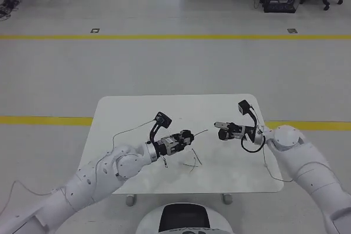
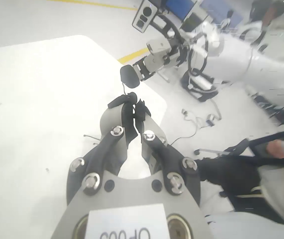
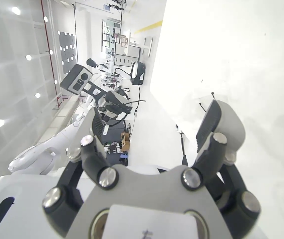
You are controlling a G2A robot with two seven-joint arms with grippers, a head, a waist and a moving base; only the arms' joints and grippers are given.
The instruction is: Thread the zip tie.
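My left gripper [image 1: 189, 136] hangs above the middle of the white table [image 1: 134, 117], shut on a thin black zip tie [image 1: 200, 133] whose free end points at the right gripper. In the left wrist view the fingers [image 2: 127, 115] are pressed together and the tie [image 2: 124, 88] rises from their tips. My right gripper [image 1: 217, 125] is held a short way beyond that free end, open and holding nothing; its pads [image 3: 207, 123] stand far apart. The left wrist view shows the right gripper [image 2: 137, 72] just past the tie's end.
A few loose zip ties [image 1: 193, 159] lie on the table below the left gripper, toward the front edge; the right wrist view shows them [image 3: 201, 106] too. A thin cable [image 1: 131, 127] runs across the table's left half.
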